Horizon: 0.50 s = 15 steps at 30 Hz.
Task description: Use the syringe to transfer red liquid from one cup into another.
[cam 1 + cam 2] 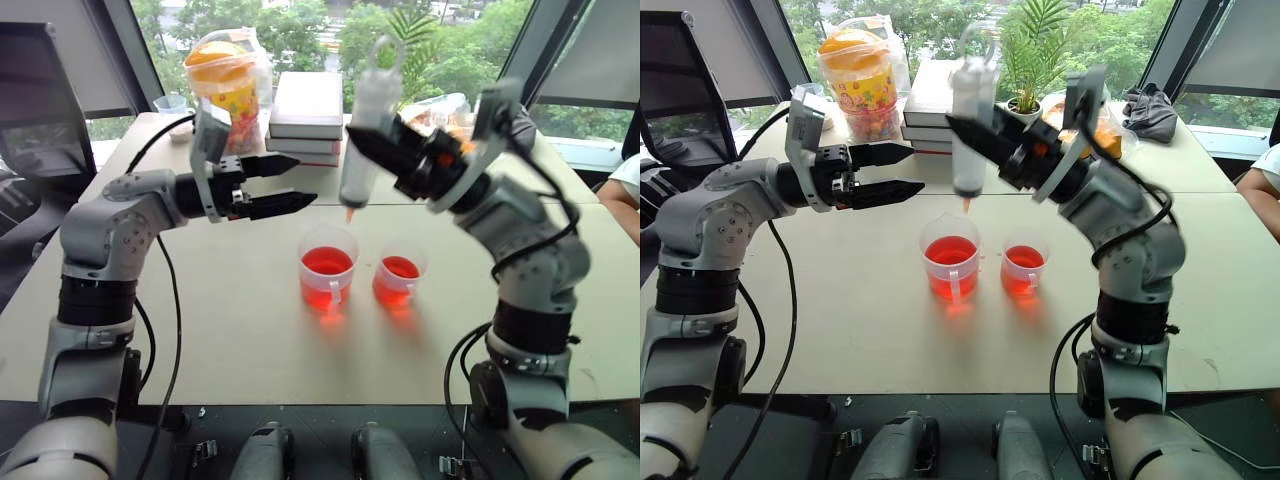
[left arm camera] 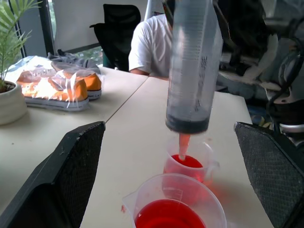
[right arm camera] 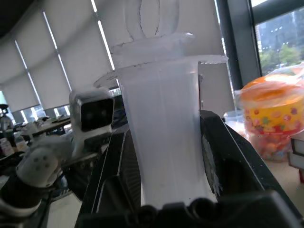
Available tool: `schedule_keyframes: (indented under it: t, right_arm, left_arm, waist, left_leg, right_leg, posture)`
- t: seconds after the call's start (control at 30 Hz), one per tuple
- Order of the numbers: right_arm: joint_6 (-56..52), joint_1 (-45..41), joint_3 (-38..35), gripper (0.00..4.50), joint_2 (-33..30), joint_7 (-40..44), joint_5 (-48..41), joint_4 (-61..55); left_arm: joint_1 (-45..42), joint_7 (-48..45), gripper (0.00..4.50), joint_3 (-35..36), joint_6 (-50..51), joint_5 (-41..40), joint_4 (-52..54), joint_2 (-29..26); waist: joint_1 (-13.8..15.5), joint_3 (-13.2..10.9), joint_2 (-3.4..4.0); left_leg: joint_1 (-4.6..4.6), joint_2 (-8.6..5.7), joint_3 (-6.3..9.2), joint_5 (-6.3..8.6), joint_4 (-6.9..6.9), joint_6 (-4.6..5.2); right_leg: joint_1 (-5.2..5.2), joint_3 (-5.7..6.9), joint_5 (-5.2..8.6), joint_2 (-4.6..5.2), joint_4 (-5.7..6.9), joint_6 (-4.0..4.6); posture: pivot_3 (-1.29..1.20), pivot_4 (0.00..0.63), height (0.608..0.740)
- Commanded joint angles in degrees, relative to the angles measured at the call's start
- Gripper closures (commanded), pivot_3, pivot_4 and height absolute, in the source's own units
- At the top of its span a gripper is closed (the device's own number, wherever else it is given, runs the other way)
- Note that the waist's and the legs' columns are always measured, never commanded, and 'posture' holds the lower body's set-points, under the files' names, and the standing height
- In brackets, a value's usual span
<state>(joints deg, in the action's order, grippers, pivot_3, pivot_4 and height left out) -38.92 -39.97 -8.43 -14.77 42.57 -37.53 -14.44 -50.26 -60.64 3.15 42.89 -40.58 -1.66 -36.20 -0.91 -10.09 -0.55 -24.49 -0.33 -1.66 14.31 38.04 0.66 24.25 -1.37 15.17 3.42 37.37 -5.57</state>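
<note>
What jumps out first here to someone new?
The syringe, held upright in the shut right gripper, nozzle down over the handled beaker of red liquid. The smaller cup, also red, stands to its right. The left gripper is open, level, beside the syringe.

The syringe [image 1: 368,130] is clear with a little orange-red tip. The bigger cup [image 1: 327,266] and the smaller cup [image 1: 400,276] are clear, and the red liquid [image 1: 327,262] inside them glows red-orange. The counter [image 1: 250,330] is pale cream. The robot's fingers [image 1: 285,165] are black. Far off, a tub [image 1: 226,85] is yellow with bright dots and an orange top. The books [image 1: 306,115] are white.
</note>
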Motion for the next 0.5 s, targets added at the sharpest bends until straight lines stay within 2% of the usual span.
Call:
schedule_keyframes:
  t: [0.03, 0.27, 0.5]
  right_arm:
    - [8.0, 3.1, 4.8, 3.12, 0.5, 2.8, 3.5, 0.1]
    - [16.1, 8.8, 11.0, 3.12, 2.4, 3.5, 8.7, 4.2]
    - [19.1, 10.5, 13.2, 3.12, 2.9, 2.6, 11.1, 5.7]
  left_arm:
    - [-2.6, -1.5, 0.0, 1.1, 1.2, -0.6, 0.2, -1.6]
    - [-4.4, -3.3, 0.0, 1.3, 3.6, -1.1, 0.0, -3.7]
    - [-5.3, -4.9, 0.0, 0.3, 5.0, -1.4, 0.1, -2.7]
  waist:
    - [0.0, 0.0, 0.0]
    - [0.0, 0.0, 0.0]
    - [0.0, 0.0, 0.0]
  left_leg:
    - [0.0, 0.0, -0.02, 0.0, 0.0, 0.0]
    - [0.02, 0.01, 0.0, -0.01, 0.03, -0.01]
    - [0.02, 0.01, 0.0, -0.02, 0.04, -0.03]
  right_leg:
    - [0.01, -0.01, 0.0, 0.0, 0.02, 0.0]
    - [0.0, -0.01, 0.0, -0.05, 0.02, 0.0]
    - [0.0, -0.01, 0.0, -0.05, 0.03, 0.0]
  posture:
    - [0.0, 0.15, 0.74]
    - [0.0, 0.15, 0.74]
    - [0.0, 0.15, 0.74]
